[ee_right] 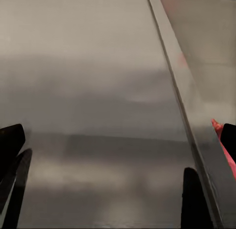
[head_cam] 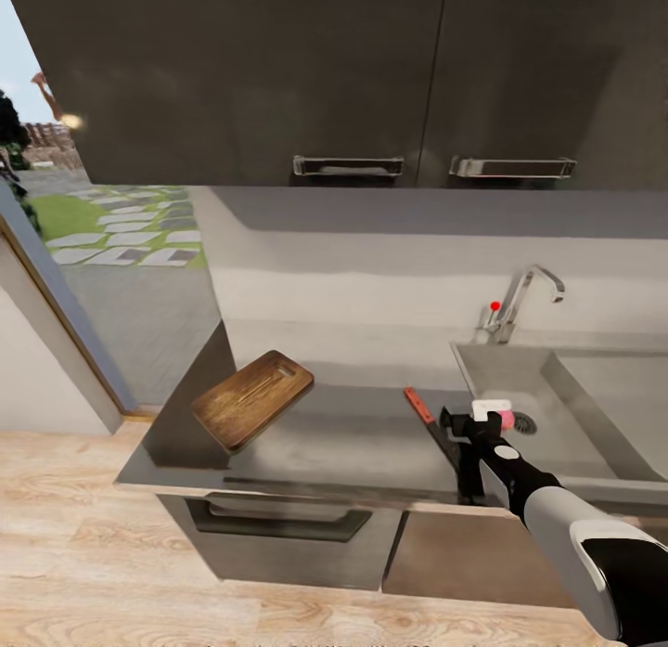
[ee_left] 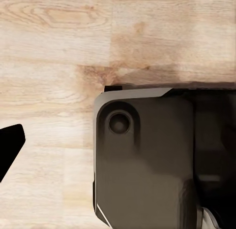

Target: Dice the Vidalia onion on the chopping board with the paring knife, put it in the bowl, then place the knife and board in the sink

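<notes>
I am standing at the countertop [head_cam: 353, 443], whose near edge is running across in front of me above a drawer with a bar handle [head_cam: 278, 522], with its left end stopping short beside a glass door [head_cam: 102, 257]. A wide bare stretch of steel is lying open between the chopping board [head_cam: 252, 398] and the sink [head_cam: 594, 415]. The board is sitting at the left end, its long axis slanting from near-left to far-right, its slot handle at the far end. The paring knife [head_cam: 429, 422] is lying on the counter just beside the sink's left rim, its long axis running away from me, the red-orange handle at the far end. My right gripper [head_cam: 468, 429] is hovering over that spot, near the knife's blade end; in my right wrist view the two fingers [ee_right: 194, 197] are standing well apart with nothing between them, and the pinkish onion is showing just outside one finger, past the sink's raised rim [ee_right: 177, 86]. A small pinkish thing, which I am taking for the Vidalia onion [head_cam: 506, 415], is peeking out by the drain just beyond my gripper. Whether my left jaws are open or closed I cannot tell: my left wrist view is showing wooden floor [ee_left: 54, 51] and a dark part of my own body [ee_left: 147, 160].
</notes>
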Tool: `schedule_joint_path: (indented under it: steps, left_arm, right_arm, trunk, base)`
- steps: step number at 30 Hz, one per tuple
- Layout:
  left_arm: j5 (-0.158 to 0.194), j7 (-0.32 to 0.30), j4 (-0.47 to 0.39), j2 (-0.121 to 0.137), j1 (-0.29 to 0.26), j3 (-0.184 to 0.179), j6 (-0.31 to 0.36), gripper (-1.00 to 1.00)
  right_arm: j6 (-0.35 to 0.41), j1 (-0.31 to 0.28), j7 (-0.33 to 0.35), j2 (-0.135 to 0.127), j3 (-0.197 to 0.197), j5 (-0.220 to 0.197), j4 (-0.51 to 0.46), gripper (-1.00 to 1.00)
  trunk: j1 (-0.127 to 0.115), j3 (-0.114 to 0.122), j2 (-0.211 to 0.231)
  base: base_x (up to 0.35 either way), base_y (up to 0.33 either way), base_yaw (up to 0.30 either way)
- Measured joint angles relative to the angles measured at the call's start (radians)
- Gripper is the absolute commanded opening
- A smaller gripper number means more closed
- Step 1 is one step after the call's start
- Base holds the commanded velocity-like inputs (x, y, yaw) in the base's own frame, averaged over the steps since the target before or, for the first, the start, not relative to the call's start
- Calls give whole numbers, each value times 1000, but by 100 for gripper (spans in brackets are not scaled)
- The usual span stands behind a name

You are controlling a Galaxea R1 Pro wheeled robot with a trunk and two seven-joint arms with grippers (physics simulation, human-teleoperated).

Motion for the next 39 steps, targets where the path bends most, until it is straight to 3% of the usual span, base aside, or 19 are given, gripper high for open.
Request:
schedule_joint_path:
  steps: [22,39]
  left_arm:
    - [0,0,0,0,0,1,0,100]
    - [0,0,-1,0,0,1,0,100]
  right_arm:
    - [0,0,0,0,0,-1,0,100]
    - [0,0,-2,0,0,0,0,100]
  trunk:
    - [0,0,0]
    - [0,0,0]
  base:
    - [-176,229,0]
    - [15,77,0]
